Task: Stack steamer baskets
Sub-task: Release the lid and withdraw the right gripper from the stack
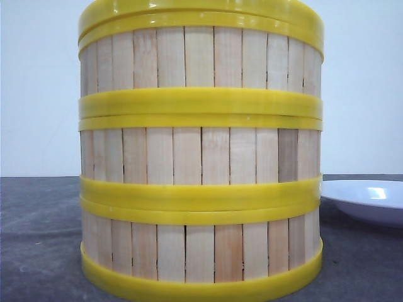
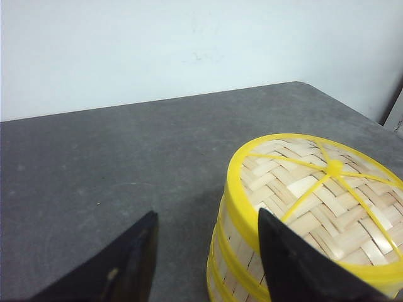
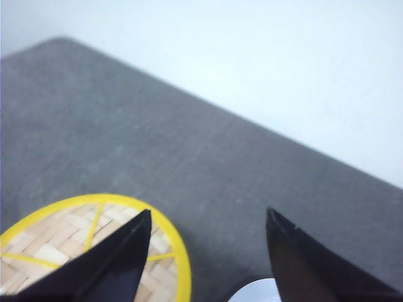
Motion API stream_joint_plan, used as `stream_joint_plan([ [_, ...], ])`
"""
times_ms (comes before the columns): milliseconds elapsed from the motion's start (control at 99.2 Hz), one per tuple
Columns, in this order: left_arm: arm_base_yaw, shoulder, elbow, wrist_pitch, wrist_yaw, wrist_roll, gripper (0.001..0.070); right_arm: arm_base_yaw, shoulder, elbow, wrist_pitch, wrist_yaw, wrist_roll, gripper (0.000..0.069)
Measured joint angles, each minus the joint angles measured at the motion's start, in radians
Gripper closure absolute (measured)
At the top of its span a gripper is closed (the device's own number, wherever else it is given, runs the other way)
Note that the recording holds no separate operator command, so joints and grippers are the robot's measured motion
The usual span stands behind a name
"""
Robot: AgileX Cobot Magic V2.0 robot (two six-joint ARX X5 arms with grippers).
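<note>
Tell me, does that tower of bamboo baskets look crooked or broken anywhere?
Nothing stands out. The three steamer baskets sit squarely stacked, walls in line, slats whole. The woven lid rests flat on top. The white plate stands apart to the side, empty. Both the left gripper and the right gripper are open, holding nothing.

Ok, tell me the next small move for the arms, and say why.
Probably lift both arms up and away. The three steamer baskets already stand stacked in line, with the woven lid on top. The left gripper and right gripper are both open and hold nothing, so nothing seems left to place.
</note>
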Motion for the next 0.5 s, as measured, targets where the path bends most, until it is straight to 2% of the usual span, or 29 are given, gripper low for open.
stream_joint_plan([
  [192,0.000,0.000,-0.012,0.016,0.000,0.019,0.0412,0.011,-0.132,-0.128,0.018,0.083,-0.001,0.0339],
  [504,0.000,-0.039,-0.165,0.062,0.000,0.031,0.0412,0.012,-0.382,-0.574,0.167,0.107,0.037,0.0339],
])
